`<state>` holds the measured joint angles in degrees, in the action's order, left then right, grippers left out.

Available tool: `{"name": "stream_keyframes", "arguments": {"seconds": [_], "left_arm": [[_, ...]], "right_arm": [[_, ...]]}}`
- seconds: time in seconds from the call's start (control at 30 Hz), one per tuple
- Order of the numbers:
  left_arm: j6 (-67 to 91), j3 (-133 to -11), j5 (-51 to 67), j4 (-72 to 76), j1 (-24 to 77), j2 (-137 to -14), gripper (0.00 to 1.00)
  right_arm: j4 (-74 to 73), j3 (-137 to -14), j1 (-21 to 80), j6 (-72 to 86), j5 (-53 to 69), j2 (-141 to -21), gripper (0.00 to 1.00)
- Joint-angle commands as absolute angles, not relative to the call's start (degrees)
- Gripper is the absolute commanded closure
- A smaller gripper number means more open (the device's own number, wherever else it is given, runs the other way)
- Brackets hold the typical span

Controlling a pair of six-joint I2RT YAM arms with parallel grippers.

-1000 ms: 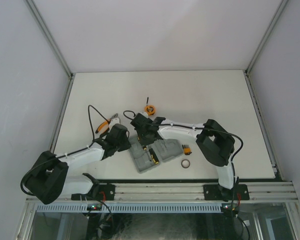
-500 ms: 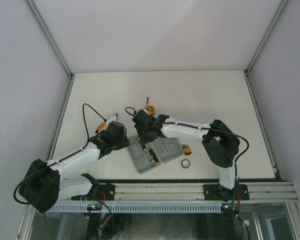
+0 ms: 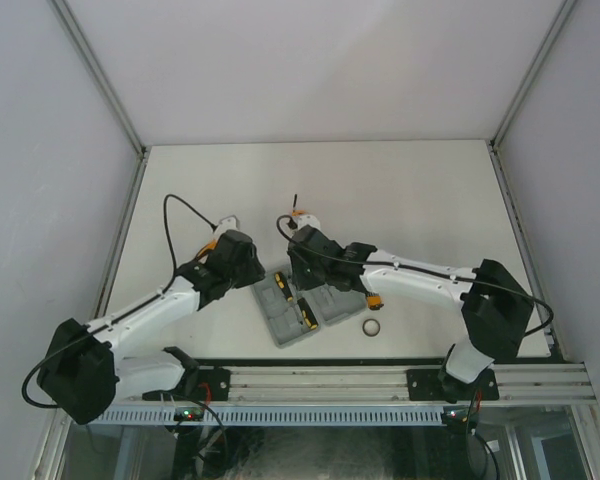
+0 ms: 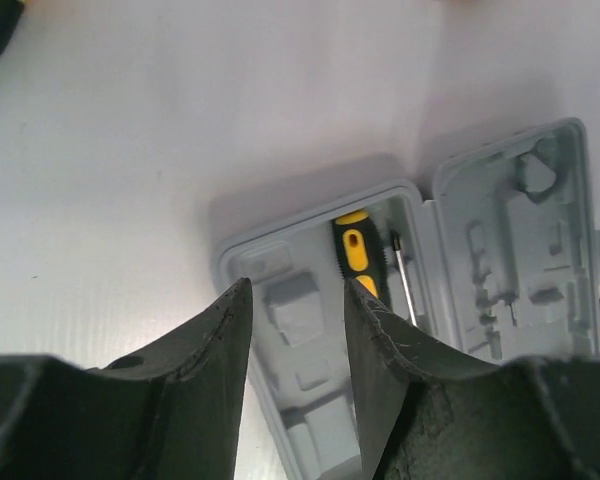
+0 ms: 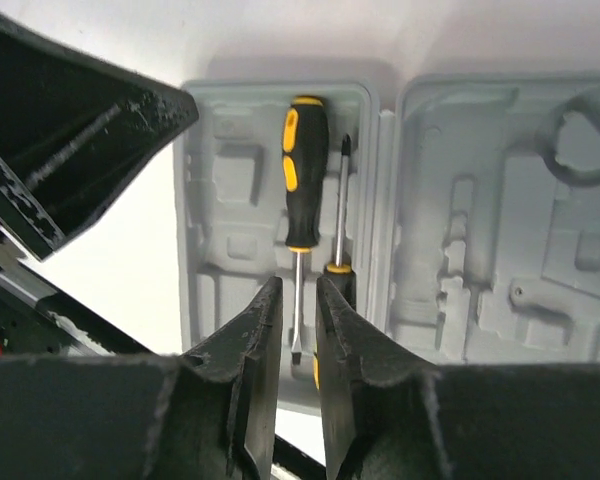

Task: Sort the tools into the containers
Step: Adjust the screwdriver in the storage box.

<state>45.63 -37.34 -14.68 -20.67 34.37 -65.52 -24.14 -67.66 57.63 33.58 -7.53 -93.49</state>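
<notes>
Inside the grey moulded plastic case (image 5: 230, 170) lie two slim black-and-yellow screwdrivers (image 5: 305, 170).

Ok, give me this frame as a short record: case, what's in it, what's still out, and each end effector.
Case: grey hinged plastic tool case, open flat on white table
Inside: two black-and-yellow screwdrivers, side by side in one half; other half holds nothing
Outside: small black-orange bit set and small dark ring beside case; round orange tape measure farther back
Left end effector: open, empty, above case
Right end effector: narrowly open, empty, above screwdrivers
</notes>
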Motion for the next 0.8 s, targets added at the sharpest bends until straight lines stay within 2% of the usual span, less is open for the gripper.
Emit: {"name": "stream_keyframes", "arguments": {"seconds": [0.0,0.23,0.77], "left_arm": [[45.15,-41.8,-14.1,-19.16,36.21,-67.9,0.54],[45.09,-44.61,-13.42,-18.23,37.74,-71.81,0.55],[45.42,-48.21,-10.93,-17.51,40.32,-78.62,0.57]], "right_arm": [[-19.05,-63.34,58.4,34.73,-10.17,-88.39,0.82],[-16.69,-58.12,59.34,34.64,-10.24,-84.0,0.82],[-17.38,-54.78,61.44,37.97,-13.59,-82.53,0.83]]}}
